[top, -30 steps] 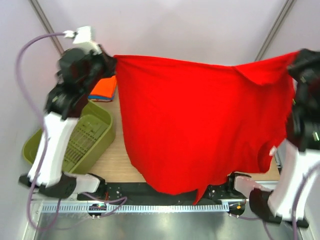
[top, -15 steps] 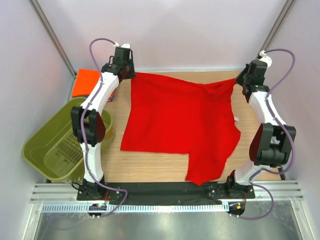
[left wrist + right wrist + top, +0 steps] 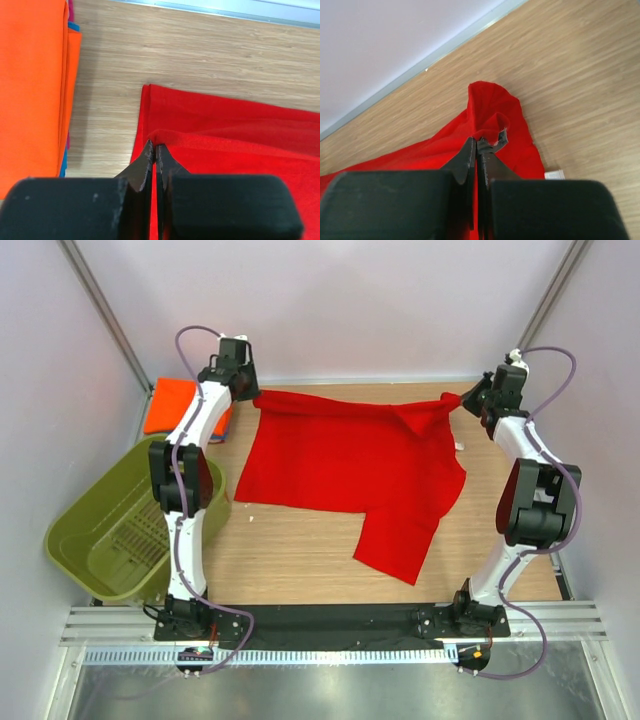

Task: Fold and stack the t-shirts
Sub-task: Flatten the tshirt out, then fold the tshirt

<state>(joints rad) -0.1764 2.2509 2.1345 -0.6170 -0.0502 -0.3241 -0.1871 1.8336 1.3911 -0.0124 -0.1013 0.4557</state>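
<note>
While the red shirt (image 3: 350, 465) is spread flat mid-table, seen from above, its far corners are pinched by the left gripper (image 3: 250, 393) at 11 o'clock and the right gripper (image 3: 466, 400) at 1 o'clock. Letting go, then folding, seems needed next. Nothing is seen in the green basket (image 3: 70, 530) at 8 o'clock. From each wrist, red cloth is seen clamped tight.

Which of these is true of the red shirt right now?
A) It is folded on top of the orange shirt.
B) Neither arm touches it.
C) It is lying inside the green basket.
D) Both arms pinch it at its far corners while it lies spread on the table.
D: the left gripper and the right gripper are each shut on a far corner of the red shirt, spread on the table.
</note>
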